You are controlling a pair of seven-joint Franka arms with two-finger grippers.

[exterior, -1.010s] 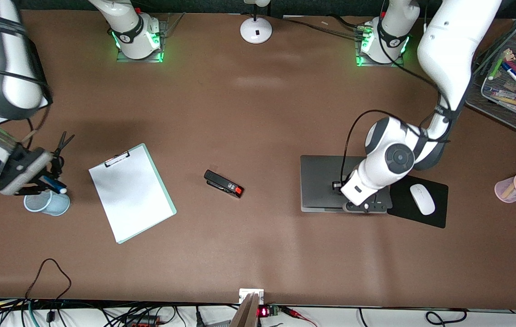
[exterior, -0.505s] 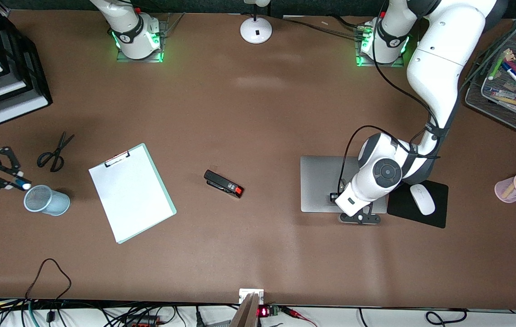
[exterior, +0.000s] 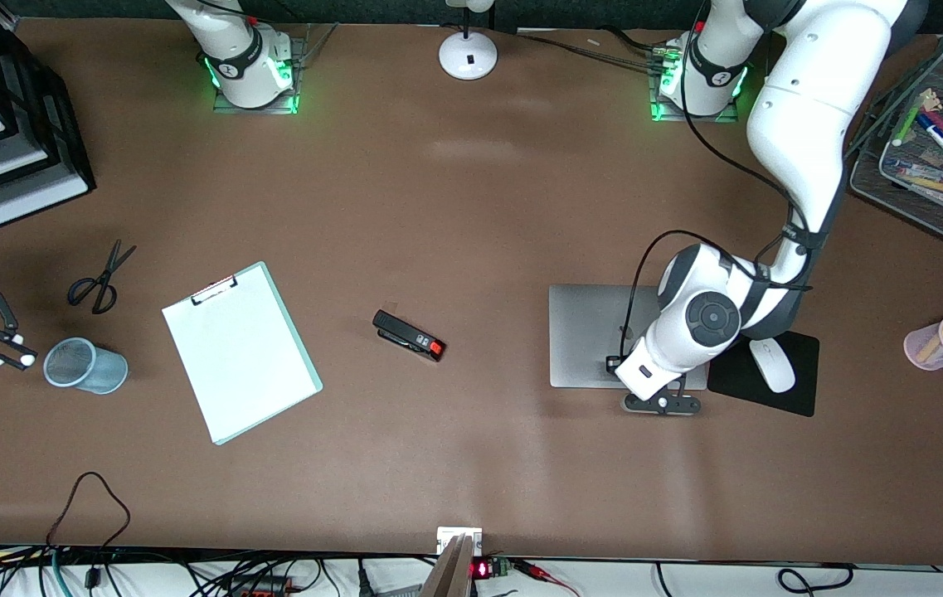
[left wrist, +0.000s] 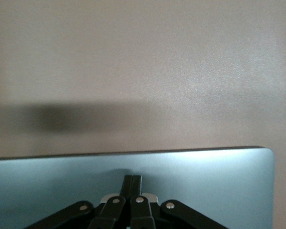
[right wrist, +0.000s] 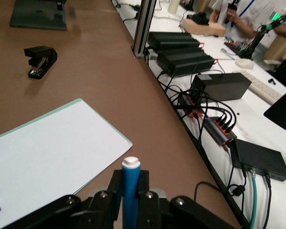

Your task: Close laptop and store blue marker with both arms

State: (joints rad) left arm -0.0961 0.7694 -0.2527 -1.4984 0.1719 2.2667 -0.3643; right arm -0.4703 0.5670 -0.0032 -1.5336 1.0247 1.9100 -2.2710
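Note:
The laptop [exterior: 595, 336] lies closed, silver lid up, toward the left arm's end of the table; its lid also shows in the left wrist view [left wrist: 205, 181]. My left gripper [exterior: 660, 404] is shut and empty, its tips [left wrist: 132, 177] over the lid at the laptop's edge nearest the front camera. My right gripper [exterior: 11, 348] is at the right arm's end of the table, beside a pale blue mesh cup [exterior: 85, 366]. It is shut on the blue marker [right wrist: 131, 188], whose whitish end sticks out past the fingers.
A clipboard with white paper [exterior: 240, 352], a black stapler [exterior: 409, 335] and scissors [exterior: 98, 278] lie on the table. A white mouse [exterior: 772, 365] sits on a black mouse pad [exterior: 799, 398] beside the laptop. A pink pen cup [exterior: 940, 344] and a mesh marker tray [exterior: 911, 195] stand at the left arm's end.
The right gripper has moved with the blue marker from over the mesh cup toward the table's end. The laptop lid has gone fully flat, and the left gripper has shifted to the lid's near edge.

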